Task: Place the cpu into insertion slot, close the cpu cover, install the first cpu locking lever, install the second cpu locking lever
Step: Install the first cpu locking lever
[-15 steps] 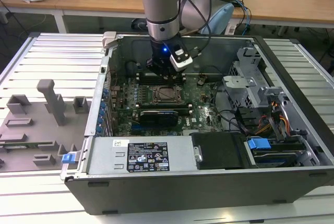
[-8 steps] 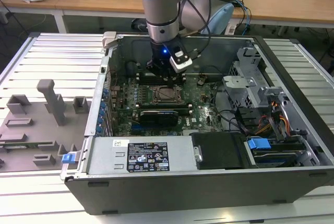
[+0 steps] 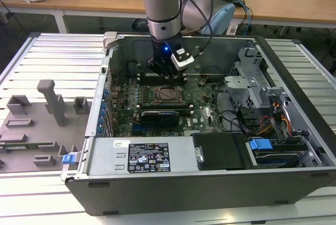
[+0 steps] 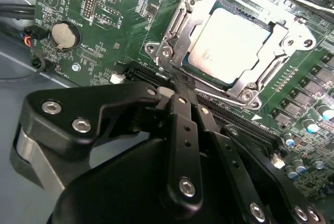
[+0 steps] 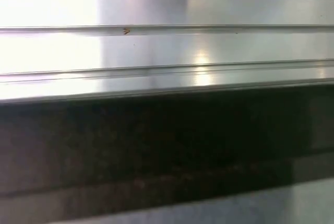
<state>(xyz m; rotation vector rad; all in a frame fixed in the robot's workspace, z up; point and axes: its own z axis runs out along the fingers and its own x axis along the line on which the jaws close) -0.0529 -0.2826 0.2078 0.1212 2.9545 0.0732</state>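
One cpu (image 4: 229, 44) just beyond the pinched-together fingertips (image 4: 181, 98)

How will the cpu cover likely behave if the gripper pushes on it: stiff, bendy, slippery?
The cpu cover looks like thin sheet metal, so it probably flexes slightly under a push. Its shiny surface suggests the gripper could slip on it. It lies flat around the cpu, so it likely will not tip.

cpu (image 4: 229, 41) in insertion slot (image 4: 203, 75) | cpu cover (image 4: 292, 41) lying over cpu edges | motherboard (image 3: 205, 110) inside case (image 3: 210, 191)
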